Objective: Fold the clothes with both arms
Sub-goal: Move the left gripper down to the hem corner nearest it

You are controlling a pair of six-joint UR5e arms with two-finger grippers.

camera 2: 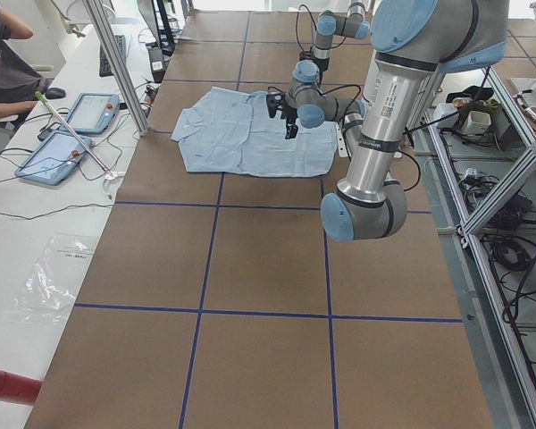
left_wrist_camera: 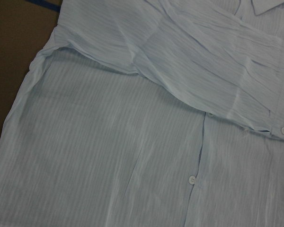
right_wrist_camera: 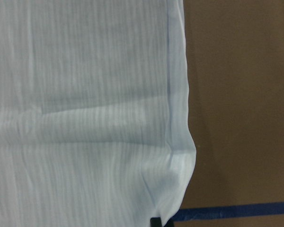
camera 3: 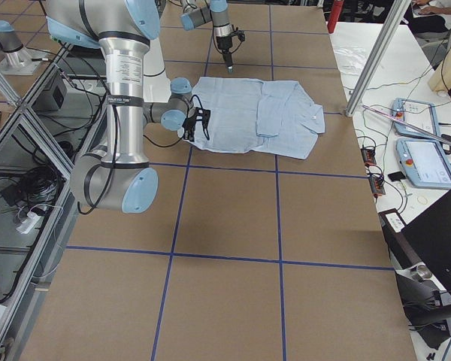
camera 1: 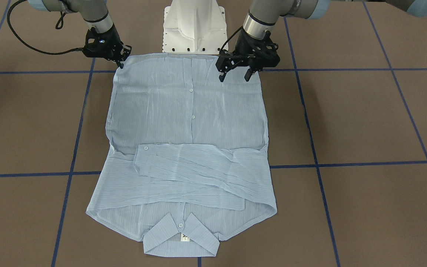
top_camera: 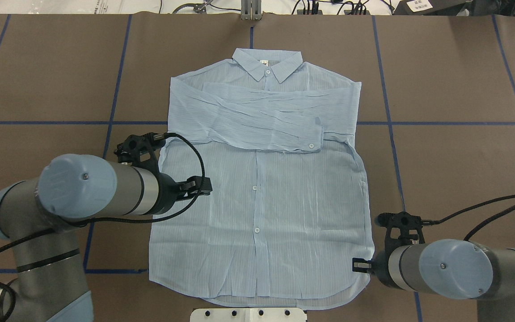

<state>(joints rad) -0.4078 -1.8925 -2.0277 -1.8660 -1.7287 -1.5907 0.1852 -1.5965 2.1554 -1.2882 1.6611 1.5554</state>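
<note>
The shirt (camera 1: 187, 122) is laid flat, front up, mid-frame on the table (camera 1: 365, 118), with the collar toward the bottom of the front-facing view and the sleeves (camera 1: 198, 167) crossed over the chest. The left gripper (camera 1: 234, 76) is held over the hem at upper centre-right, fingers spread, nothing held. The right gripper (camera 1: 120, 63) is set at the upper-left hem corner; whether its fingers are closed on cloth cannot be told. If only the top layer is pinched, or one grip is taken inboard of its corner, a skewed fold is likely and the sleeves may be dragged loose.

Thin, seemingly matt cloth shirt (camera 1: 184, 111)
</note>
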